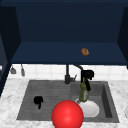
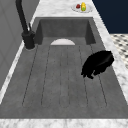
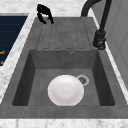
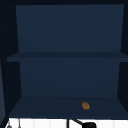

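Right hand (image 1: 88, 74) has its fingers curled round the neck of a green bottle (image 1: 84, 92), holding it upright over the sink basin (image 3: 35, 75); bottle base is well clear of the white plate. In the right side view the white plate lies flat on the basin floor, just beside the drain (image 3: 82, 80), with nothing on it there. Left hand (image 1: 38, 100) hangs over the ribbed drainboard (image 2: 62, 75), fingers curled downward, holding nothing; the left side view puts it near the drainboard's front edge, and the right side view shows it at the far end. Faucet (image 1: 68, 75) stands at the back between drainboard and basin. A red ball (image 1: 67, 115) is in front, overlapping the sink's near edge and part of the plate. Open wall cabinet: lower shelf (image 4: 50, 107) carries one small brown lump (image 4: 85, 105), can't tell what it is. Far along the bench (image 2: 57, 7), a small dish (image 2: 75, 9) holds a yellow item (image 2: 83, 6) and a red one (image 2: 78, 6).
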Controlling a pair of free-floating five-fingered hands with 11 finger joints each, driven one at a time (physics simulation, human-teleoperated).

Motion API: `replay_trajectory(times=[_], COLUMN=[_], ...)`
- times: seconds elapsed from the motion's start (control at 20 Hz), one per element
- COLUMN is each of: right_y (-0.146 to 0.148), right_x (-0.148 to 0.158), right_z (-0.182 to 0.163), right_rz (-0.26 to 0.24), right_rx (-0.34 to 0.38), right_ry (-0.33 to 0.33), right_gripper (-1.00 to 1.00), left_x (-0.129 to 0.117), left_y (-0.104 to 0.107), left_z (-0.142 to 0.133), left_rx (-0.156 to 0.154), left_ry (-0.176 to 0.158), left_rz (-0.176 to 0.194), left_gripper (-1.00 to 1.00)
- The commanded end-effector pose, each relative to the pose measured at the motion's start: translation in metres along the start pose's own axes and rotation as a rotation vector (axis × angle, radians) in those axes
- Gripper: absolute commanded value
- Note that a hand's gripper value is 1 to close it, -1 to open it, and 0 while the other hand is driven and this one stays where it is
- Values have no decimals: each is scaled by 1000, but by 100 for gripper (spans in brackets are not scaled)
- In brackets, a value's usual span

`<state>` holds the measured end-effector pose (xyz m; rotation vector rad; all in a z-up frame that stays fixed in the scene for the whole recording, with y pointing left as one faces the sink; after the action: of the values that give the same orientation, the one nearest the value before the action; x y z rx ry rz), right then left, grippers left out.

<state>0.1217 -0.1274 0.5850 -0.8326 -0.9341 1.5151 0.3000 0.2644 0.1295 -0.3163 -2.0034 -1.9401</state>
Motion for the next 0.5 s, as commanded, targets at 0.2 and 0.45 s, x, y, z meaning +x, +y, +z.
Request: replay_trajectory(times=[0.2, 0.45], right_y=[-43, -76], right_x=[31, 49], right_z=[41, 61], right_rz=[-17, -15], right_rx=[-53, -43], right_ry=[55, 68], right_gripper=[100, 100], left_x=[0, 0], left_y=[0, 0], left_z=[0, 0], left_rx=[0, 0], left_ry=[0, 0], left_rz=[0, 0], left_gripper=[0, 0])
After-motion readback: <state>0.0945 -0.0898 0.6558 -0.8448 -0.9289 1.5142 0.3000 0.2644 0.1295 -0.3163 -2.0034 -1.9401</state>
